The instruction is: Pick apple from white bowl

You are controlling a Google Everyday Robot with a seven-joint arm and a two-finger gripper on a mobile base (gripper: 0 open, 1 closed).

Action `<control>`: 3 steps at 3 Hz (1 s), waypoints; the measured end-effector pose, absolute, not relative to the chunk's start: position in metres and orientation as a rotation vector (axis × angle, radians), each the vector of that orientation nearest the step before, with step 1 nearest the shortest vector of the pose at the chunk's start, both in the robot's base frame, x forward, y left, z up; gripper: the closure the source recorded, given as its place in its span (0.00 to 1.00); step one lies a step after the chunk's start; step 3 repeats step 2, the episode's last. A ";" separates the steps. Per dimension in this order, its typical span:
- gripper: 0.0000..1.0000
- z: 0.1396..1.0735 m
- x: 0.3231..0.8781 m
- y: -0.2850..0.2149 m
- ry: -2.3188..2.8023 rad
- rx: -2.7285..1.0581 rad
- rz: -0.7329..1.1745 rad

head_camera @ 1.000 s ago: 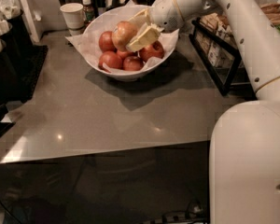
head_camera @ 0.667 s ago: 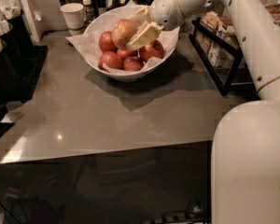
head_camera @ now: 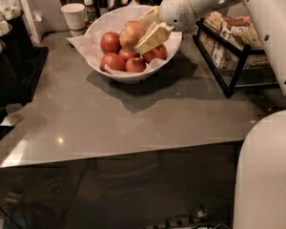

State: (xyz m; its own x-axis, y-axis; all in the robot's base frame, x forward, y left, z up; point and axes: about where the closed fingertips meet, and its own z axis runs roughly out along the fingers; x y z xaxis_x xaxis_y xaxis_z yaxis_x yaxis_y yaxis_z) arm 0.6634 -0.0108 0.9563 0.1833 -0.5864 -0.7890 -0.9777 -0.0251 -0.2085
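Note:
The white bowl (head_camera: 97, 25), wide and lined with white paper, stands at the back of the grey counter. It holds several red apples (head_camera: 110, 42). The pale yellow-orange apple (head_camera: 131, 33) sits on top of them, near the bowl's middle. My gripper (head_camera: 144, 28) reaches in from the upper right and is shut on this apple. One cream finger (head_camera: 153, 37) lies across its right front side and the other finger (head_camera: 148, 17) is behind it. The apple is at about rim height, close above the red apples.
A small white paper cup (head_camera: 75, 16) and a small bottle (head_camera: 89, 9) stand left behind the bowl. A black wire rack (head_camera: 233, 49) of packets is on the right. Dark equipment (head_camera: 9, 56) lines the left edge. The grey counter (head_camera: 133, 113) stretches in front.
Hardly any. My gripper stays closed on the pale apple over the bowl, with only a very slight shift.

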 end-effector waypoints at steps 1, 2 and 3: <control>1.00 0.950 0.628 -0.028 1.605 -1.671 0.724; 1.00 0.948 0.628 -0.028 1.607 -1.673 0.726; 1.00 0.948 0.628 -0.028 1.607 -1.673 0.726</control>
